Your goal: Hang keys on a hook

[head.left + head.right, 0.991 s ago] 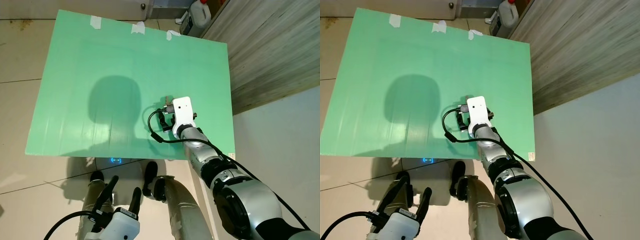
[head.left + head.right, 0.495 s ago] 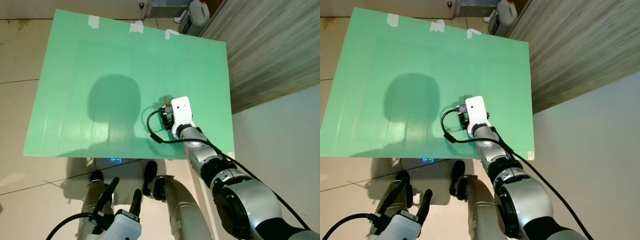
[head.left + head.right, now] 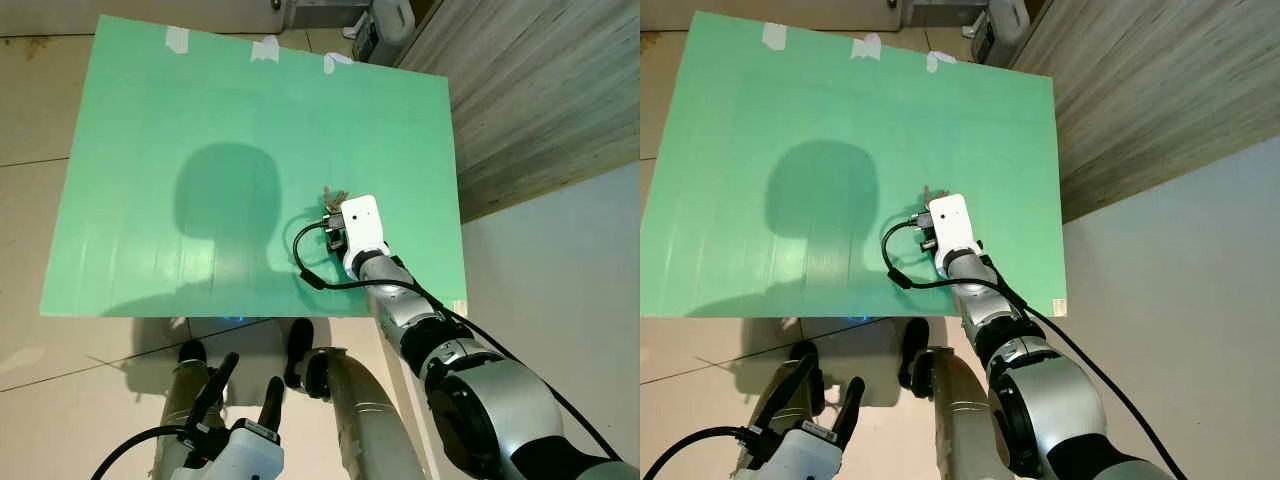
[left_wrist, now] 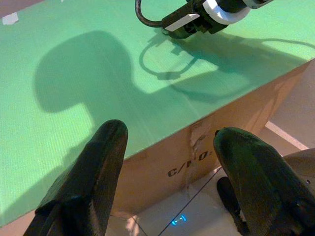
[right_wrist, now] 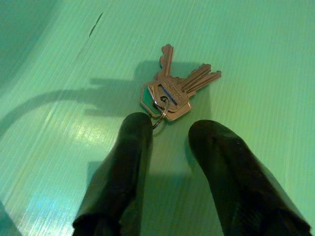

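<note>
Here, right hand (image 5: 167, 129) spread just short of keys (image 5: 177, 91) on green sheet (image 5: 256, 44).

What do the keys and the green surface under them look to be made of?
Keys: metal, likely brass or bronze-toned, given the dull warm sheen and cut teeth, on a thin wire ring. Green surface: probably corrugated plastic sheet, matte with fine parallel ribs, laid on a cardboard box whose brown printed side shows.

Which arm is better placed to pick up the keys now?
The right. The right gripper is open just short of the keys on the green board. The left gripper is raised near the box's edge, apart from them.
</note>
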Motion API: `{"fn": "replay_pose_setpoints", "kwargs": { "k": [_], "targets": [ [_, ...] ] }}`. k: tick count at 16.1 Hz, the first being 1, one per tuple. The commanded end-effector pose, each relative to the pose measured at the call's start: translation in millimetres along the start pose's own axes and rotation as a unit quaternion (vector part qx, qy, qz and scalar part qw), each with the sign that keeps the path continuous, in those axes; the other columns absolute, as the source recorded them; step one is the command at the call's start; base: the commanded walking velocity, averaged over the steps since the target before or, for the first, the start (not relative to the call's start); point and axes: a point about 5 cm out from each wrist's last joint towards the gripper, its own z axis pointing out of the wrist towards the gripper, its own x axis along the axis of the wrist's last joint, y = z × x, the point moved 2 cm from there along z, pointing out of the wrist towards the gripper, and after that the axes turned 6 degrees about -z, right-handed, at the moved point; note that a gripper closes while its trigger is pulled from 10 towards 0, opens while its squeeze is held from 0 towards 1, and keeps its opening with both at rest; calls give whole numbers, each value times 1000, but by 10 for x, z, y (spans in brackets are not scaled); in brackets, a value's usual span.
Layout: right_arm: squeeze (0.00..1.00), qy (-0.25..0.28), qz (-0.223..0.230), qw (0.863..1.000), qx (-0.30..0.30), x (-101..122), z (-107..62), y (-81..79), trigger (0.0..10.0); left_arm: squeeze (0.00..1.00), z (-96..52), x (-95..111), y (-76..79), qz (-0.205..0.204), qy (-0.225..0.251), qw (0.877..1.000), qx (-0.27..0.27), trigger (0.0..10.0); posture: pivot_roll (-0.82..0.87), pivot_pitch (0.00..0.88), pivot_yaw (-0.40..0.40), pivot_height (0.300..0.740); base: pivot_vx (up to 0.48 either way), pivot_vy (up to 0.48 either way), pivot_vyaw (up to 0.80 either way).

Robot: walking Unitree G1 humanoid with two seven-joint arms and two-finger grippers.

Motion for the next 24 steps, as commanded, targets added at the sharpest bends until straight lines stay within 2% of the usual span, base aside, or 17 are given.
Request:
{"fn": "replay_pose_setpoints", "kwargs": {
  "k": [1,6,8,10,11,13,16,17,18,19,20,24],
  "targets": [
    [0,-33,6,999,11,-216,-69,-90,0,0,-69,-16,91,-10,-18,1000,-10,10000,403,635,-320,740,0,0,0],
    [0,-29,12,999,17,-179,-56,-117,0,0,-70,-28,87,-8,-19,1000,-6,10000,400,632,-327,740,0,0,0],
    [0,-8,21,1000,15,-86,-32,-90,0,0,-53,-30,95,-9,-17,1000,-4,10000,396,624,-335,740,0,0,0],
    [0,46,68,997,-15,200,36,91,0,0,-41,-24,103,-9,-14,1000,1,10000,402,623,-338,740,0,0,0],
    [0,88,96,991,-36,390,59,242,0,0,-32,-25,112,-11,-13,1000,4,10000,394,608,-339,740,0,0,0],
    [0,114,101,987,-43,457,47,361,0,0,-8,-27,132,-13,-10,1000,2,10000,381,592,-340,740,0,0,0],
    [0,103,87,990,-47,385,32,461,0,0,41,-34,134,-14,-4,1000,-3,10000,363,581,-333,740,0,0,0],
    [1000,88,79,992,-43,344,37,451,1059,0,53,-34,126,-13,-3,1000,-3,10000,357,582,-328,740,0,0,0],
    [1000,83,80,993,-38,330,39,437,1059,0,57,-34,121,-13,-2,1000,-3,10000,357,582,-328,740,0,0,0],
    [1000,55,95,994,-21,207,32,364,10000,0,66,-33,124,-13,-1,1000,-6,10000,352,581,-323,740,0,0,0],
    [1000,15,105,994,-10,25,4,289,10000,0,69,-42,154,-22,-5,1000,-15,10000,348,583,-320,740,0,0,0],
    [1000,-9,93,996,0,-57,-7,208,10000,0,58,-48,203,-51,-18,998,-20,10000,370,601,-326,740,0,0,0]
  ]
}}
